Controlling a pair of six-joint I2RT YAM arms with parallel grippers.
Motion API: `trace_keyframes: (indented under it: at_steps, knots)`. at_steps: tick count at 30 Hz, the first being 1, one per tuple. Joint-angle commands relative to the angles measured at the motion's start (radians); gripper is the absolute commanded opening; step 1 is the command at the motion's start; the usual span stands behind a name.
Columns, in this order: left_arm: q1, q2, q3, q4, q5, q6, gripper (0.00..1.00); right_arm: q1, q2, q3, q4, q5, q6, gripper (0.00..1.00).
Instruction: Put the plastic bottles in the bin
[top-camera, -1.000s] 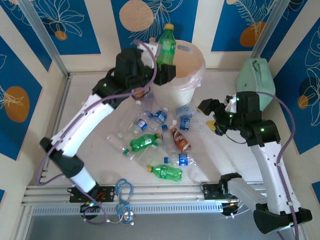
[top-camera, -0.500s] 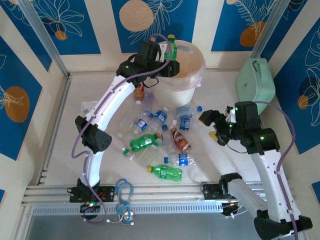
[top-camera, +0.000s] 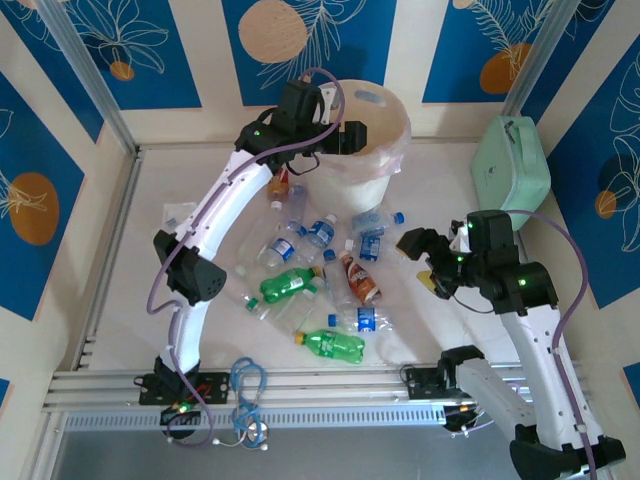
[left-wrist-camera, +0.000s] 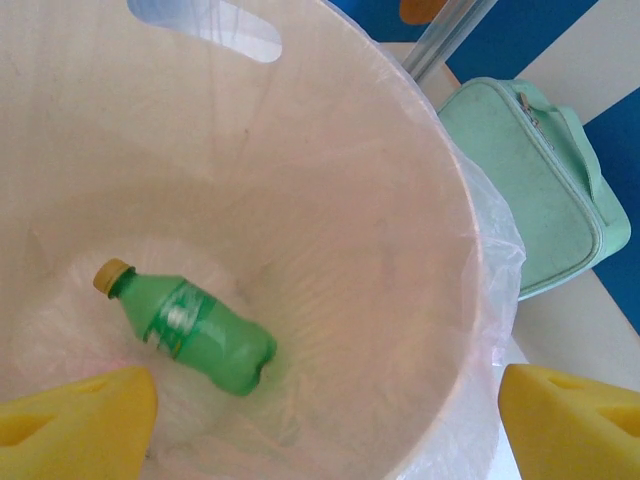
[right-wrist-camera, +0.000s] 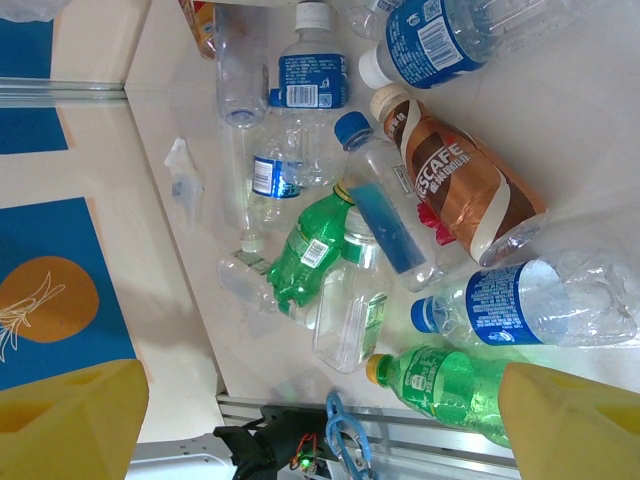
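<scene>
Gone from the left tool (left-wrist-camera: 320, 410) — the green bottle (left-wrist-camera: 190, 325) now lies on its side inside the bin (left-wrist-camera: 380, 200); that tool hangs spread wide above it (release done, I judge); the right tool (top-camera: 422, 262), spread and empty, hovers near the remaining bottles (top-camera: 320, 275) on the desk (top-camera: 150, 250) — poised to pick.

My left claw (left-wrist-camera: 320, 430) hangs over the bin (top-camera: 398, 118), fingers wide apart; the mouth below is unobstructed down to one green bottle (left-wrist-camera: 195, 330) lying on the bottom. The bin wall and the mint-green case (top-camera: 512, 170) bound the far right, with bare table (top-camera: 445, 175) between them. The bottle pile (top-camera: 320, 270) blocks the table centre. My right claw (top-camera: 425, 262) hovers just right of the pile, fingers spread. My left arm (top-camera: 215, 215) spans the pile's left flank; the table beyond it is bare apart from a small clear packet (top-camera: 175, 212)
</scene>
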Motion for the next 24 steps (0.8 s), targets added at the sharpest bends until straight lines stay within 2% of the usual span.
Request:
trace_keyframes:
  at_steps: [1,4,7,11,14,19,24]
  knots:
    - [0.008,-0.082,0.036,-0.018,-0.020,0.017,0.88,0.010,0.001,0.000,-0.005,0.004,-0.015,0.91]
    - [0.011,-0.171,-0.006,-0.060,-0.111,0.062,0.85,0.014,0.008,0.004,-0.005,0.014,-0.023,0.91]
    - [0.041,-0.339,-0.219,-0.008,-0.189,0.067,0.83,0.023,0.009,0.003,-0.003,0.025,-0.024,0.91]
    - [0.122,-0.577,-0.609,0.117,-0.132,-0.007,0.80,0.044,0.011,-0.011,0.009,0.037,-0.020,0.91]
    - [0.142,-0.685,-0.815,0.120,-0.135,0.001,0.78,0.063,0.012,-0.022,0.021,0.048,-0.010,0.91]
    - [0.146,-0.733,-1.066,0.148,-0.068,-0.001,0.79,0.111,0.018,-0.040,0.033,0.076,0.008,0.91]
    - [0.144,-0.635,-1.139,0.193,-0.014,0.005,0.80,0.162,0.027,-0.049,0.041,0.108,0.026,0.91]
